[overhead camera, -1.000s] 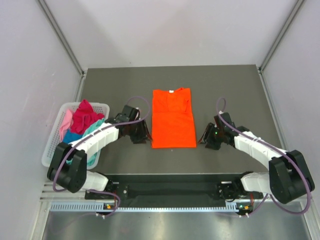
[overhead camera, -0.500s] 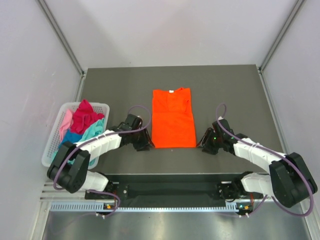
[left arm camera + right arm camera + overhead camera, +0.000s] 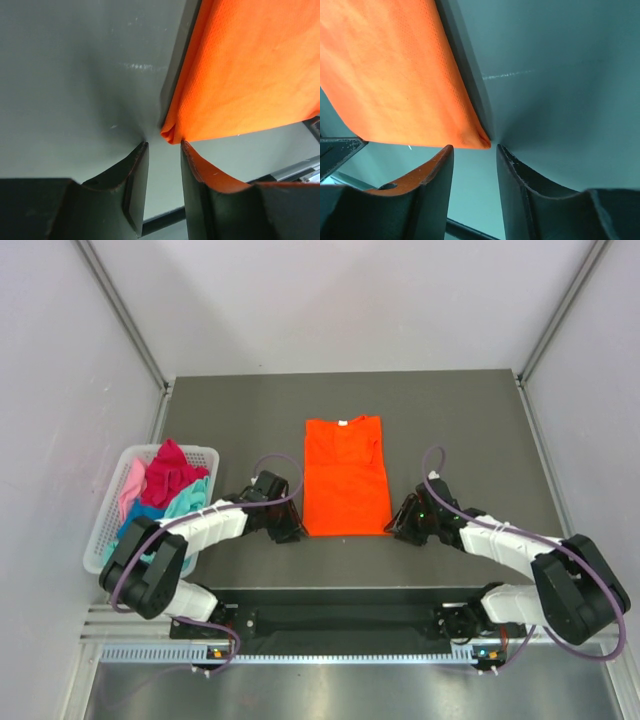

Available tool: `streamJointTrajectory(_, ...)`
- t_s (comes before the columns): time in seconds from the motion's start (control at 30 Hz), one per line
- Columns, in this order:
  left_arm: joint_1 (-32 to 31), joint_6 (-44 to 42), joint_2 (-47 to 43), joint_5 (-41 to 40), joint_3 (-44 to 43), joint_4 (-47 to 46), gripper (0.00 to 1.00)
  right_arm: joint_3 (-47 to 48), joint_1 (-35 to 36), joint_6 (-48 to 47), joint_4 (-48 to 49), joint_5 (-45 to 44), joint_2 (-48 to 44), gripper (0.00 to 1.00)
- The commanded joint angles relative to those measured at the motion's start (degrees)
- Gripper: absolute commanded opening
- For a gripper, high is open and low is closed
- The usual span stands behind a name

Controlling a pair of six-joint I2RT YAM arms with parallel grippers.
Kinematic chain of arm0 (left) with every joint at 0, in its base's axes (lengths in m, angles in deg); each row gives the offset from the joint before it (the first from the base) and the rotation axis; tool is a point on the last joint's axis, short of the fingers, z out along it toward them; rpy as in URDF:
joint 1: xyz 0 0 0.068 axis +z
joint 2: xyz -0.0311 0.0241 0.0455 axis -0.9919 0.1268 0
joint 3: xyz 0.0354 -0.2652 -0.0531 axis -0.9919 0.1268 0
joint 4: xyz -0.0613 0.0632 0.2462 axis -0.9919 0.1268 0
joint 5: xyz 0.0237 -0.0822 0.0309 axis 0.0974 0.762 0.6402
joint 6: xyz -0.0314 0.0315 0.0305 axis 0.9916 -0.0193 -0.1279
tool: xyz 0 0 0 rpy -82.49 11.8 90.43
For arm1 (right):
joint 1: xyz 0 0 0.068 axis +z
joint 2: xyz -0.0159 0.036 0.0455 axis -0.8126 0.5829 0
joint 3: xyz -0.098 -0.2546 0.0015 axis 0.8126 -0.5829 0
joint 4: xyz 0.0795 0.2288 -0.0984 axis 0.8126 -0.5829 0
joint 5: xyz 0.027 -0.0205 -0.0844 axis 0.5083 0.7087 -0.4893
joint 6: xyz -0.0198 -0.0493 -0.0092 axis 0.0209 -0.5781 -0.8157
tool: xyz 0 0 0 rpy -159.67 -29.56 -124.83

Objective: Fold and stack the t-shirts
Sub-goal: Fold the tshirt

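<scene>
The bright orange t-shirt (image 3: 346, 477) lies flat mid-table, folded into a tall narrow shape, collar at the far end. My left gripper (image 3: 297, 533) is open at its near left corner; in the left wrist view (image 3: 164, 144) the corner of the orange t-shirt (image 3: 172, 133) sits just beyond the fingertips, not between them. My right gripper (image 3: 392, 531) is open at the near right corner; in the right wrist view (image 3: 474, 147) that corner of the orange t-shirt (image 3: 479, 137) lies just ahead of the tips. Magenta, pale pink and teal t-shirts (image 3: 168, 476) are piled in the basket.
A white lattice basket (image 3: 112, 510) stands at the table's left edge beside my left arm. The table's near edge and a black rail run just below both grippers.
The left gripper has moved slightly toward the near edge and the right slightly inward, both staying by the shirt's two near corners. The shirt has not moved.
</scene>
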Motion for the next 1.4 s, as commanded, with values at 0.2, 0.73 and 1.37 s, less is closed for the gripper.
streamJointTrajectory(0.2,-0.2,1.7,1.7,-3.2,0.8,-4.9,0.37,-2.1,1.8,1.4,1.0,-6.1,1.5,0.35)
streamJointTrajectory(0.73,-0.5,2.0,1.8,-2.8,0.0,-3.2,0.0,-2.4,2.0,0.6,-0.2,-6.6,-1.4,0.0)
streamJointTrajectory(1.37,-20.3,12.1,-18.7,-17.4,-6.6,20.7,0.0,-0.4,5.0,-3.1,-25.1,-7.6,-35.6,0.0)
